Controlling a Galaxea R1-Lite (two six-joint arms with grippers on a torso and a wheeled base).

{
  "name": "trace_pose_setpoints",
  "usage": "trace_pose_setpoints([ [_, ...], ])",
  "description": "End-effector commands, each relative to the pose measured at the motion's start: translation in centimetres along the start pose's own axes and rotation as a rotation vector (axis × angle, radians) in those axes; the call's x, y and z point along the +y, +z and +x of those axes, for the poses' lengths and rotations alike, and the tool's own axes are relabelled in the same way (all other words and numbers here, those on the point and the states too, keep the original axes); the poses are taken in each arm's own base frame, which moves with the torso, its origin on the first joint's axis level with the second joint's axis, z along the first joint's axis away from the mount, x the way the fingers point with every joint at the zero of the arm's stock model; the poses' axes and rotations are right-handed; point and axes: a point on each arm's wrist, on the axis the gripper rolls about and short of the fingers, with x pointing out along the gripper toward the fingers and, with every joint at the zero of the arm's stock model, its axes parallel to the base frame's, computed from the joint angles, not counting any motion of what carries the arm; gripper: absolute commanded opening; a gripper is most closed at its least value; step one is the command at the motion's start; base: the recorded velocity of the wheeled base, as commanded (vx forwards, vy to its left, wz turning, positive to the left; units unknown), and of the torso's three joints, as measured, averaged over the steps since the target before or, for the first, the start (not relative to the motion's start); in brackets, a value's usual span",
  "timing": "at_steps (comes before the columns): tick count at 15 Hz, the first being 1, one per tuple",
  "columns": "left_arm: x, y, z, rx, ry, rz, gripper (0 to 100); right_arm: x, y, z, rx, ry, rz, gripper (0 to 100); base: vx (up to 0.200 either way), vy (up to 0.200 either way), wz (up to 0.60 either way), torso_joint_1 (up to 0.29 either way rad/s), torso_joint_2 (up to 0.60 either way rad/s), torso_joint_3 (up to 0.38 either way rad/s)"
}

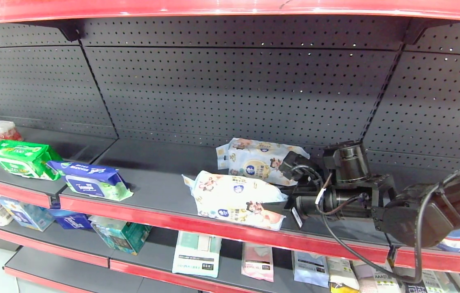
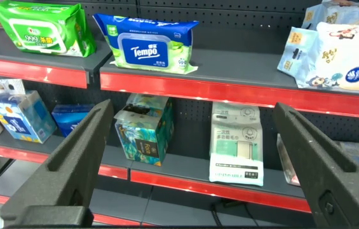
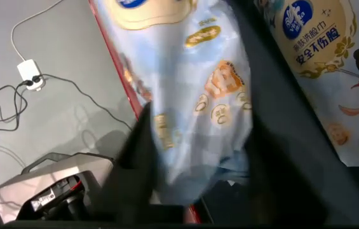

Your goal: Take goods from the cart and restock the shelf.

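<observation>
Matt dark perforated metal back panel [image 1: 230, 89], glossy red shelf edge [image 1: 140, 211], smooth matt shelf board [image 1: 152, 179], and crinkled glossy plastic-film pack [image 1: 254, 160].

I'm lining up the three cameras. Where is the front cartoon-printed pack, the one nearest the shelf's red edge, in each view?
Head view: the front cartoon pack lies mid-picture, just behind the red shelf edge.
Left wrist view: the front cartoon pack sits along the shelf from the blue wipes pack, on the same red shelf edge.
Right wrist view: it is close and blurred, overlapping the red shelf edge.
Shared landmark: the red shelf edge.
</observation>
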Motion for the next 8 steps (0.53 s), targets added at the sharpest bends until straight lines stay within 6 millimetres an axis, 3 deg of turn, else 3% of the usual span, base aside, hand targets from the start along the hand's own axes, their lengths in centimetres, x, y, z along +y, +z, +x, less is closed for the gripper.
trace_pose_setpoints([
  [1,0.0,0.0,0.0,-0.001,0.001,0.001,100,0.14,0.09,0.09,-0.001,0.005,-0.002,0,0.0,0.0,0.0,0.0,0.0,0.0],
  [8,0.0,0.0,0.0,-0.001,0.001,0.0,100,0.61,0.26,0.01,-0.005,0.013,0.001,0,0.0,0.0,0.0,0.0,0.0,0.0],
])
